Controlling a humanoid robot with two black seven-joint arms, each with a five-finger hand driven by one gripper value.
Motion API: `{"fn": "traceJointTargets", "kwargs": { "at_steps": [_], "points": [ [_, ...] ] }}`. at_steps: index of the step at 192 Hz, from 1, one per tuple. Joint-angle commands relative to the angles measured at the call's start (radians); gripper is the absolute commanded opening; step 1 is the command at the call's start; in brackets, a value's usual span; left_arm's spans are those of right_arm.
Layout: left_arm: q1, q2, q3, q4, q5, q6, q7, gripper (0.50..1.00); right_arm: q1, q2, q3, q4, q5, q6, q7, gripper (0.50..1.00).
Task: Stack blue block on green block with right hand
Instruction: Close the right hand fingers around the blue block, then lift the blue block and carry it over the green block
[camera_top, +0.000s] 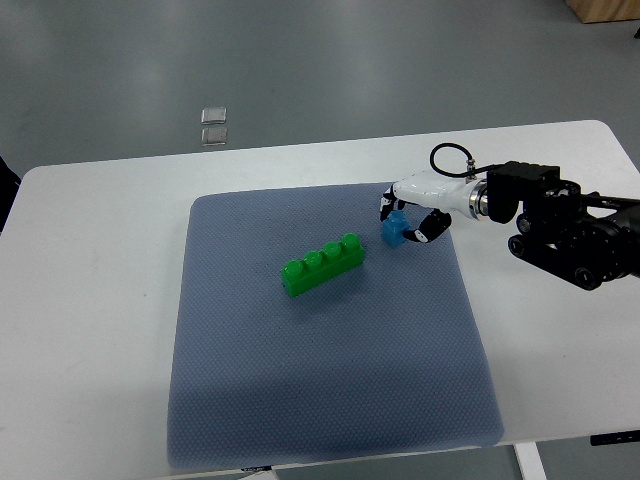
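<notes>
Top view, left to right: I see the long green plastic four-stud brick (322, 264) lying mid-mat on the grey-blue textured mat (300, 400), long axis running diagonally, lower-left to upper-right. Just past its upper-right end, close but apart from it, sits the small blue plastic block (393, 231), on the mat. My right hand (412, 215) comes in from the right edge, white-and-black fingers (433, 227) curled around the blue block, apparently gripping it. Left hand not visible. I reckon the carry is short: lift, then left and slightly down-picture onto the studs.
</notes>
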Motion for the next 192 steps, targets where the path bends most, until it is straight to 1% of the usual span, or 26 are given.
{"fn": "traceJointTargets", "kwargs": {
  "at_steps": [1, 8, 59, 60, 78, 96, 109, 131, 169, 192],
  "points": [
    [0.000, 0.000, 0.000, 0.000, 0.000, 0.000, 0.000, 1.000, 0.001, 0.000, 0.000, 0.000, 0.000, 0.000, 0.001, 0.676],
    [0.000, 0.000, 0.000, 0.000, 0.000, 0.000, 0.000, 1.000, 0.001, 0.000, 0.000, 0.003, 0.001, 0.000, 0.001, 0.664],
    [0.000, 0.000, 0.000, 0.000, 0.000, 0.000, 0.000, 1.000, 0.000, 0.002, 0.000, 0.008, 0.000, 0.002, 0.005, 0.637],
    [0.000, 0.000, 0.000, 0.000, 0.000, 0.000, 0.000, 1.000, 0.000, 0.000, 0.000, 0.010, 0.000, 0.002, 0.005, 0.619],
    [0.001, 0.000, 0.000, 0.000, 0.000, 0.000, 0.000, 1.000, 0.001, 0.000, 0.000, 0.010, -0.002, 0.002, 0.005, 0.613],
    [0.001, 0.000, 0.000, 0.000, 0.000, 0.000, 0.000, 1.000, 0.000, 0.000, 0.000, 0.011, -0.011, 0.002, 0.007, 0.584],
    [0.000, 0.000, 0.000, 0.000, 0.000, 0.000, 0.000, 1.000, 0.001, 0.002, 0.000, 0.010, -0.011, 0.002, 0.007, 0.580],
    [0.000, 0.000, 0.000, 0.000, 0.000, 0.000, 0.000, 1.000, 0.001, 0.002, 0.000, 0.011, -0.011, 0.000, 0.007, 0.552],
    [0.001, 0.000, 0.000, 0.000, 0.000, 0.000, 0.000, 1.000, 0.006, -0.007, 0.006, 0.011, -0.009, -0.003, 0.008, 0.549],
    [0.000, 0.000, 0.000, 0.000, 0.000, 0.000, 0.000, 1.000, 0.040, -0.010, 0.020, 0.014, 0.009, -0.004, 0.013, 0.552]
  ]
}}
